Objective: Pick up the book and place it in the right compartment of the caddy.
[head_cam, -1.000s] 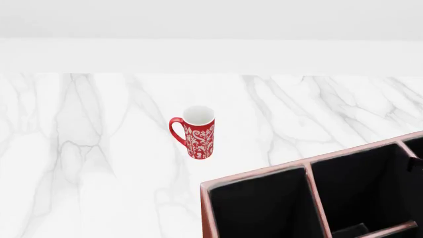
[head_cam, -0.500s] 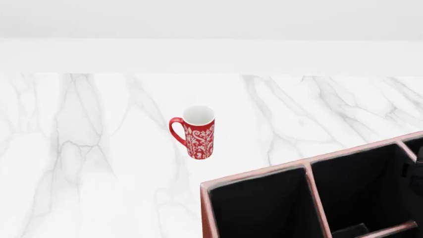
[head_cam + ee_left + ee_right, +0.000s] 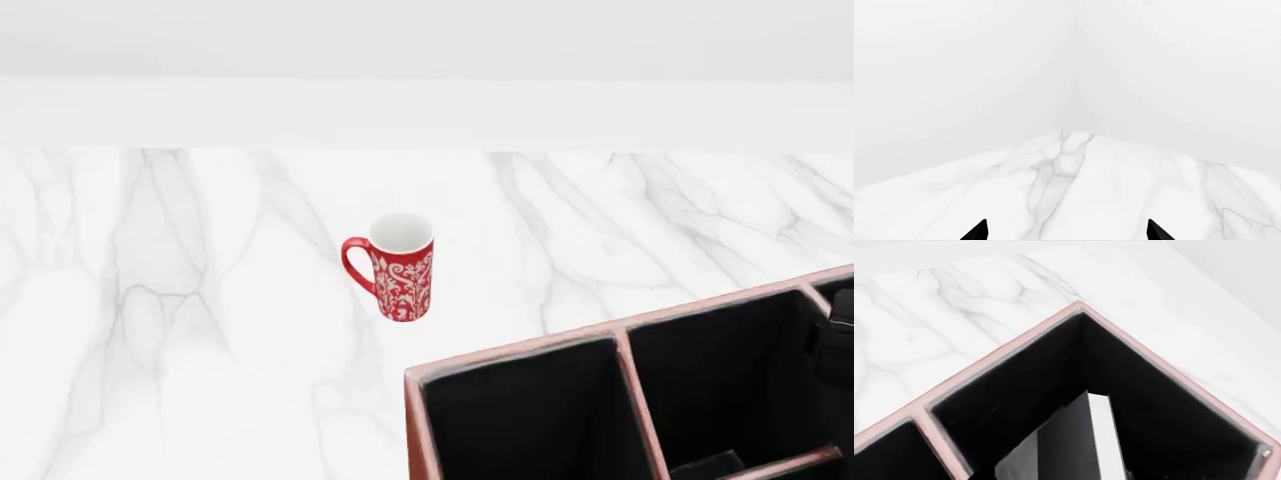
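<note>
book [image 3: 1067, 445] upright inside caddy [image 3: 1007, 345] compartment, directly below right hand | right hand's grip: cannot tell | left hand [image 3: 1066, 231] open, idle

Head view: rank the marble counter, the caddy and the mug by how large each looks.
1. Marble counter, spanning the full width.
2. Caddy, cropped by the frame edges and nearer the camera, so its apparent size is inflated.
3. Mug, clearly smallest.

Just a tall red-and-white patterned mug [image 3: 395, 268] standing upright on the white marble desk [image 3: 174, 300], handle on its left, plain white wall [image 3: 427, 40] behind.
</note>
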You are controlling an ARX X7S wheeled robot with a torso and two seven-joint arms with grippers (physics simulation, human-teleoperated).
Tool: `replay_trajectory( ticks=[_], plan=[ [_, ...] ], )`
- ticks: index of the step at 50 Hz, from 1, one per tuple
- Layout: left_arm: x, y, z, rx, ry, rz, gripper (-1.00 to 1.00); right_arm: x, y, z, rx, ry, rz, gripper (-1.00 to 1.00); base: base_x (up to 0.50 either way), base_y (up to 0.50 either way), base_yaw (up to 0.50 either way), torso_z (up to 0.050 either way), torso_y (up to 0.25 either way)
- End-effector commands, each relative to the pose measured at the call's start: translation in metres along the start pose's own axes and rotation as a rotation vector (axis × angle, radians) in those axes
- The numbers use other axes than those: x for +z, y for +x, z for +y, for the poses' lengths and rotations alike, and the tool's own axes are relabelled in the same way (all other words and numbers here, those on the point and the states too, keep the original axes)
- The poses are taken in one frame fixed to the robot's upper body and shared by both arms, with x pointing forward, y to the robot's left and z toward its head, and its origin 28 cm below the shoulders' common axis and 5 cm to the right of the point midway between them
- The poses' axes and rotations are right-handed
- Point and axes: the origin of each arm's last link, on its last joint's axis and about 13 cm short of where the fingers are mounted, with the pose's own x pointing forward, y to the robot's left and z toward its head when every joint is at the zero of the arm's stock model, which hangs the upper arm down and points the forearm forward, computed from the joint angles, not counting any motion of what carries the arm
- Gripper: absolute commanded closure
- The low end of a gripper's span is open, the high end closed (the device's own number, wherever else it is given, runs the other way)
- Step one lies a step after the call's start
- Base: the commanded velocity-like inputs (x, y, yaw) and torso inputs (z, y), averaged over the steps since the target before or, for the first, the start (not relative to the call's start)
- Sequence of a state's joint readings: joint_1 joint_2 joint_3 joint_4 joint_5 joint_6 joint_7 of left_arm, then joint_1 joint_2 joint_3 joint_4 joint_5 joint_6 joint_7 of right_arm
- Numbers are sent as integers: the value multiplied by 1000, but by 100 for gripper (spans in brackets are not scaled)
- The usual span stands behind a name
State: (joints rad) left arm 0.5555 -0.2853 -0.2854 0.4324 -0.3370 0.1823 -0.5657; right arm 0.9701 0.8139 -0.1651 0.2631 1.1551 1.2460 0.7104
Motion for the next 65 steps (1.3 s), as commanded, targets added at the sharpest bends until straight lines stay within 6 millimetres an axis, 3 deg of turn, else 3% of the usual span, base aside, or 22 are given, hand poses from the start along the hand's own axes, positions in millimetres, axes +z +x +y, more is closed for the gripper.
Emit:
replay_trajectory(
  ticks=[1,12,17,26,32,49,50,65],
  plan=[
    [0,0,-1,-3,1,0,-100,1,-1,2,19,-2,-11,-100,0,0,0,0,0],
    [1,1,-1,-5,2,-1,-100,2,-3,3,28,-8,-28,-100,0,0,0,0,0],
    [0,2,-2,-8,2,2,-100,8,-10,9,108,-6,-226,-100,0,0,0,0,0],
    [-1,3,-5,-20,4,11,-100,19,-25,48,320,-40,-340,-100,0,0,0,0,0],
    [-3,3,-5,-18,7,18,-100,18,-22,88,450,-106,-330,-100,0,0,0,0,0],
    [-5,3,-6,-17,19,26,-100,17,-30,143,628,-180,-350,-100,0,0,0,0,0],
    [-6,3,-7,-19,18,27,-100,16,-30,145,634,-184,-352,100,0,0,0,0,0],
    [-3,3,-6,-11,15,33,-100,10,-37,157,698,-221,-365,100,0,0,0,0,0]
  ],
)
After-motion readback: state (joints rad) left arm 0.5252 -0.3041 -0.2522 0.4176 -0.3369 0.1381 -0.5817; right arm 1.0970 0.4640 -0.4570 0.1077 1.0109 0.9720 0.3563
